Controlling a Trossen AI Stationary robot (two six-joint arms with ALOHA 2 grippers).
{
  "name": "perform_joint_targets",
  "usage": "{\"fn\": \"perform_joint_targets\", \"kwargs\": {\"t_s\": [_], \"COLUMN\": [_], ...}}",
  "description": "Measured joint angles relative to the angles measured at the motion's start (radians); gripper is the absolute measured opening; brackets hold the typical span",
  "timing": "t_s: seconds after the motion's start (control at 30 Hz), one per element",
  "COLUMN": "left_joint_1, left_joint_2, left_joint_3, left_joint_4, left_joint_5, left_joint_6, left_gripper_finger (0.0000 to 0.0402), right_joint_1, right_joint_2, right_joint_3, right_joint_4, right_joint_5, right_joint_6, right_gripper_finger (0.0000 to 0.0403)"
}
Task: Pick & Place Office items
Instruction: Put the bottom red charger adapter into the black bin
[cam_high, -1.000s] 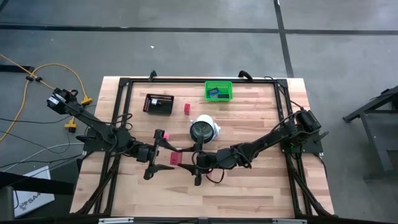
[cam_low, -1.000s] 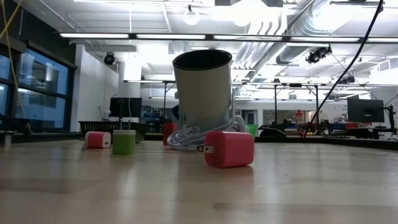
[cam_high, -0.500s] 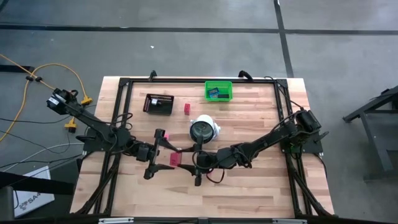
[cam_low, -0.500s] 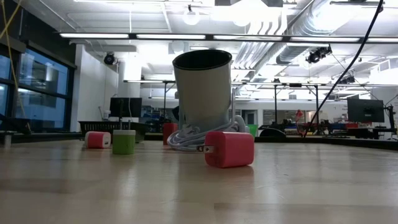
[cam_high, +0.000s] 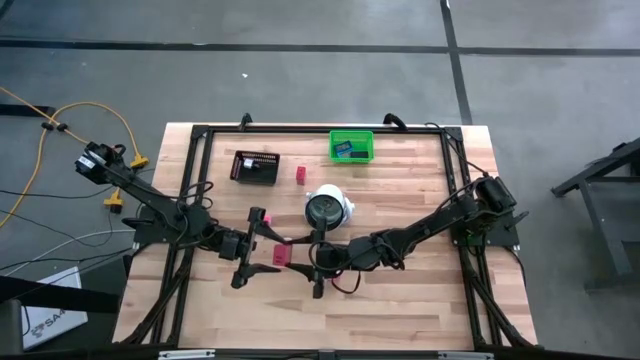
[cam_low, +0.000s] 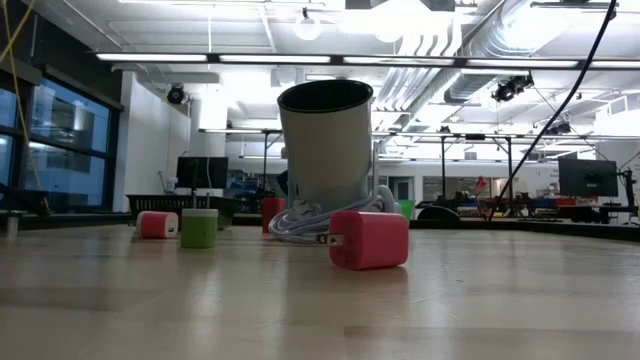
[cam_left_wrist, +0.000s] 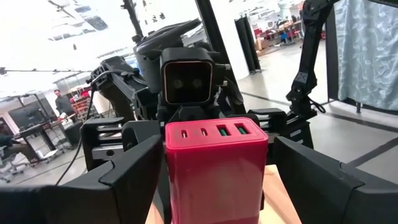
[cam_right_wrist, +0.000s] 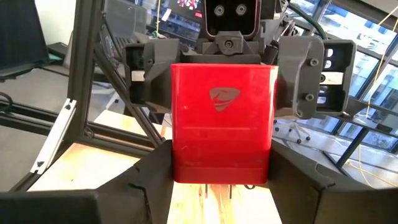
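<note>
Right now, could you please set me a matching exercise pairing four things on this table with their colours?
Things:
1. bin
2. mesh tray
3. charger
4. round container

Colours:
a. red
b. white
c. green
d. black

Pairs: 1-c, 2-d, 3-a, 4-b

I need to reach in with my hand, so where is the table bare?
Bare wood runs along the table's near edge, below both grippers, and right of the green bin. The middle is crowded: the red charger sits between both grippers beside the white cup.
</note>
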Motion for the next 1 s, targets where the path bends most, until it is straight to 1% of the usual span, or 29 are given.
{"fn": "perform_joint_targets", "kwargs": {"t_s": [0.33,0.67,0.87,1.0], "left_joint_1": [0.0,0.0,0.0,0.0], "left_joint_2": [0.0,0.0,0.0,0.0], "left_joint_3": [0.0,0.0,0.0,0.0], "left_joint_4": [0.0,0.0,0.0,0.001], "left_joint_5": [0.0,0.0,-0.001,-0.002], "left_joint_6": [0.002,0.002,0.002,0.002], "left_gripper_finger": [0.0293,0.0245,0.0227,0.0224], "right_joint_1": [0.0,0.0,0.0,0.0], "right_joint_2": [0.0,-0.001,-0.001,-0.001], "right_joint_3": [0.0,0.0,0.0,0.0], "right_joint_4": [0.0,-0.001,-0.002,-0.002], "right_joint_5": [0.0,-0.003,0.001,0.002], "right_joint_6": [0.0,0.0,0.0,-0.001], "right_gripper_finger": [0.0204,0.0204,0.0204,0.0204]}}
